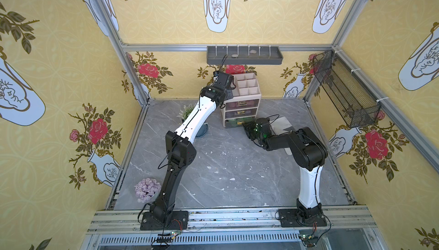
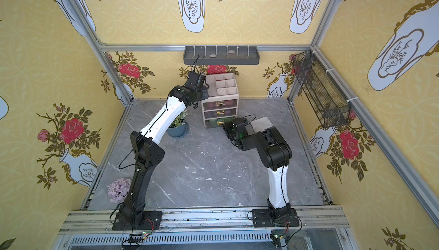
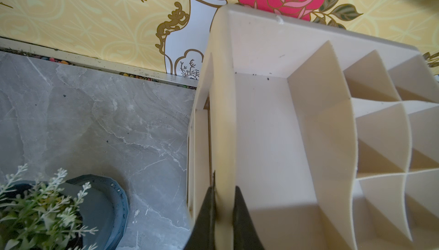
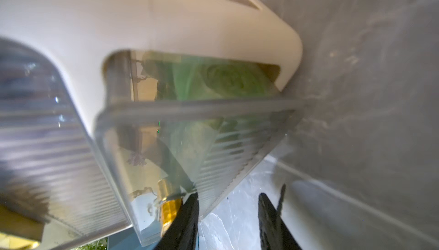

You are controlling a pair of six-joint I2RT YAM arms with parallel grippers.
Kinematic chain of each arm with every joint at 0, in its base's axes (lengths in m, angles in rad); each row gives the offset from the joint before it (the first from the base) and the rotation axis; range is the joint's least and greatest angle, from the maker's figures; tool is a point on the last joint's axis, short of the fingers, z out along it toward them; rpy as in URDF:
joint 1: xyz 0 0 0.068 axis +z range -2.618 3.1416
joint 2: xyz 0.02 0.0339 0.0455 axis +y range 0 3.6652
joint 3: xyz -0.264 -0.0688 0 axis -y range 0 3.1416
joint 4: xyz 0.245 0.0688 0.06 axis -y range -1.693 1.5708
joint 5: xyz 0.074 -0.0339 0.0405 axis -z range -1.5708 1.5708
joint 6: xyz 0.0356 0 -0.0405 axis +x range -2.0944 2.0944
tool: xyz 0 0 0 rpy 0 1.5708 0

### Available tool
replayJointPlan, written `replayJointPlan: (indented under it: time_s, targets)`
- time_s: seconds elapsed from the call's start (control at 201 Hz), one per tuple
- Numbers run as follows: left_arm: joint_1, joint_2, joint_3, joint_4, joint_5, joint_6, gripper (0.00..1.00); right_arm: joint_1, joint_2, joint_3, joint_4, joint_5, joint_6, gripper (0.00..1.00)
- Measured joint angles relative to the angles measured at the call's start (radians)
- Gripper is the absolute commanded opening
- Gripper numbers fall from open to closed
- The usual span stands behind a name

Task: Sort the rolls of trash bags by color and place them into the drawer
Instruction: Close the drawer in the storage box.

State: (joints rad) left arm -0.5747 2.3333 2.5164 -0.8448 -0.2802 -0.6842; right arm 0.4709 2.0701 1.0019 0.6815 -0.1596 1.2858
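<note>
Green rolls of trash bags lie inside the clear bottom drawer of the cream drawer unit, which stands at the back in both top views. That drawer is pulled out a little. My right gripper is open in front of it, one finger against the drawer's gold handle, with only marble between the fingers. My left gripper is shut on the left wall of the unit's top tray. A pink tint shows through the top drawer and lilac through the middle one.
A potted plant in a blue pot stands left of the unit, under my left arm. A lilac flower cluster sits at the front left. A grey sheet lies behind my right wrist. A grey shelf and a wire basket hang on the walls.
</note>
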Motion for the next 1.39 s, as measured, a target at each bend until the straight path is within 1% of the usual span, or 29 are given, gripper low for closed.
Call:
replayJointPlan:
  time_s: [0.249,0.373,0.558,0.642,0.802,0.956,1.026,1.185,1.255,1.394]
  targets:
    - [0.0,0.001,-0.01,0.007,0.0,-0.001,0.07,-0.001,0.036,0.047,-0.005,0.008,0.008,0.43]
    - [0.0,0.001,-0.011,0.026,0.004,-0.004,0.09,-0.007,0.045,0.059,-0.007,0.011,0.023,0.45]
    - [0.0,-0.002,-0.015,0.039,0.009,-0.004,0.19,-0.01,0.04,0.05,-0.014,0.013,0.023,0.53]
    - [0.002,-0.003,-0.023,0.05,0.026,-0.014,0.21,-0.01,0.014,0.021,-0.024,0.007,0.021,0.57]
    - [0.005,-0.012,-0.031,0.027,0.058,-0.003,0.21,-0.008,-0.089,-0.049,-0.025,-0.021,-0.008,0.62]
    - [0.007,-0.025,-0.039,0.009,0.071,0.004,0.21,-0.01,-0.217,-0.129,-0.049,-0.04,-0.051,0.64]
    - [0.008,-0.031,-0.039,-0.008,0.071,0.007,0.26,-0.011,-0.286,-0.163,-0.077,-0.042,-0.071,0.65]
    - [0.013,-0.032,-0.02,-0.043,0.079,0.014,0.32,-0.012,-0.443,-0.196,-0.16,-0.036,-0.123,0.66]
    - [0.012,-0.032,-0.006,-0.069,0.078,0.02,0.37,-0.013,-0.511,-0.204,-0.204,-0.019,-0.148,0.67]
    - [0.011,-0.032,0.032,-0.108,0.07,0.026,0.42,-0.012,-0.622,-0.22,-0.292,0.016,-0.189,0.68]
